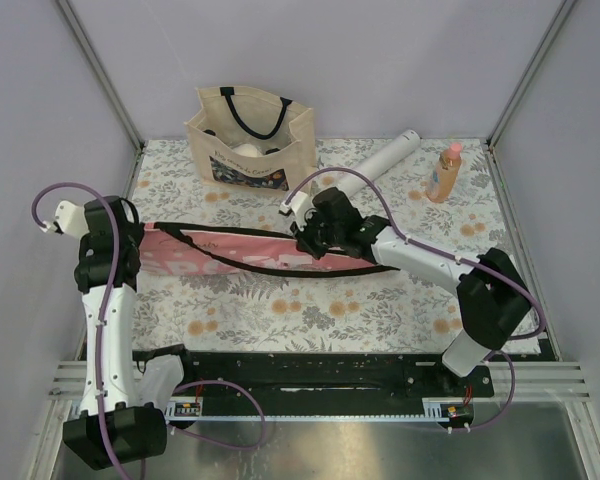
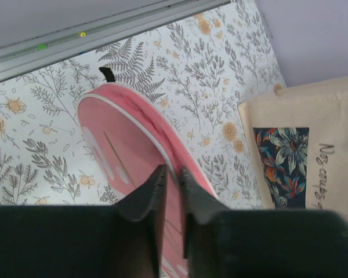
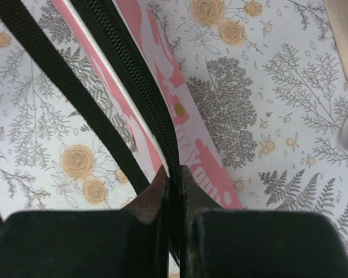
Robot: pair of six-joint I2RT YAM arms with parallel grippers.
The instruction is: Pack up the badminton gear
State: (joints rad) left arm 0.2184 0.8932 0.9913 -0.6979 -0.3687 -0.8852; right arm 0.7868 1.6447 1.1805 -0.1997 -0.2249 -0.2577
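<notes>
Floral-print tabletop [image 1: 380, 310]: long pink racket-shaped fabric case [image 1: 230, 255], left jaws pinching its white-piped rim [image 2: 156, 145], right jaws clamped on its black zipper [image 3: 145, 98]; beige cloth tote [image 1: 250, 140] behind the case.

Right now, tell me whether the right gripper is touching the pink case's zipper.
Touching. The right wrist view shows the right gripper pinched shut on the black zipper of the pink case, with no gap.

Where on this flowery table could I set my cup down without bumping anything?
The widest bare stretch is the near strip between the pink case and the black base rail. A smaller patch lies at the right, in front of the orange bottle, partly under the right arm. The back is crowded: tote, white tube and bottle.
</notes>
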